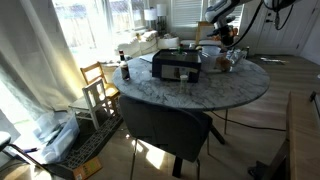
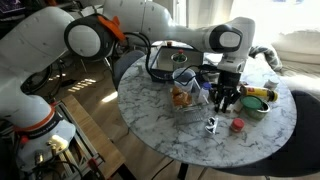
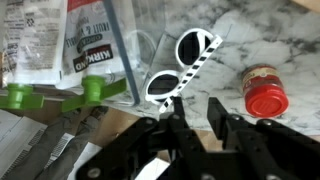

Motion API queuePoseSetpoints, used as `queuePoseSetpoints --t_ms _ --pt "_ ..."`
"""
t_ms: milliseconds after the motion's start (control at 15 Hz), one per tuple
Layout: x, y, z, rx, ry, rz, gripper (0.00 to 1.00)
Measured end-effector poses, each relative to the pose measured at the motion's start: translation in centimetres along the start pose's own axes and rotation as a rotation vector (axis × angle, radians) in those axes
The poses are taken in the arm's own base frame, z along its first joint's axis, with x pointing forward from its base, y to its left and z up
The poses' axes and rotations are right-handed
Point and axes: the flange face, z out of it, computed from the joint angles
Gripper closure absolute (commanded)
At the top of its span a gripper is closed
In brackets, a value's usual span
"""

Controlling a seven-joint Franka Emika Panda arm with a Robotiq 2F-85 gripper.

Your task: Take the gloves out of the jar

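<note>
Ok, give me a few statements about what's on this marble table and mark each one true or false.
1. The table has a round, marble-patterned top. True.
2. The small jar near the gripper has a blue lid. False: its lid is red.
3. White-framed sunglasses lie on the table. True.
4. The gripper is holding a glove. False: its fingers stand apart with nothing between them.
5. The bag clips in the wrist view are green. True.
</note>
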Motion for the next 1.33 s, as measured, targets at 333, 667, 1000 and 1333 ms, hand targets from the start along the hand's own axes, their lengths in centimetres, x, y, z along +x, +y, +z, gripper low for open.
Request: queuePoseSetpoints --t_ms 333,667,1000,1333 --pt "-0.9 0.1 -1.9 0.003 -0.168 -0.027 0.01" --pt "2.7 0.4 -5.8 0.085 -0.338 -0.144 0.0" --pt "9.4 1.9 -11.4 0.232 -0.368 -0.345 0.0" --pt "9.8 4.0 -16.5 0.353 -0.35 -0.595 0.0"
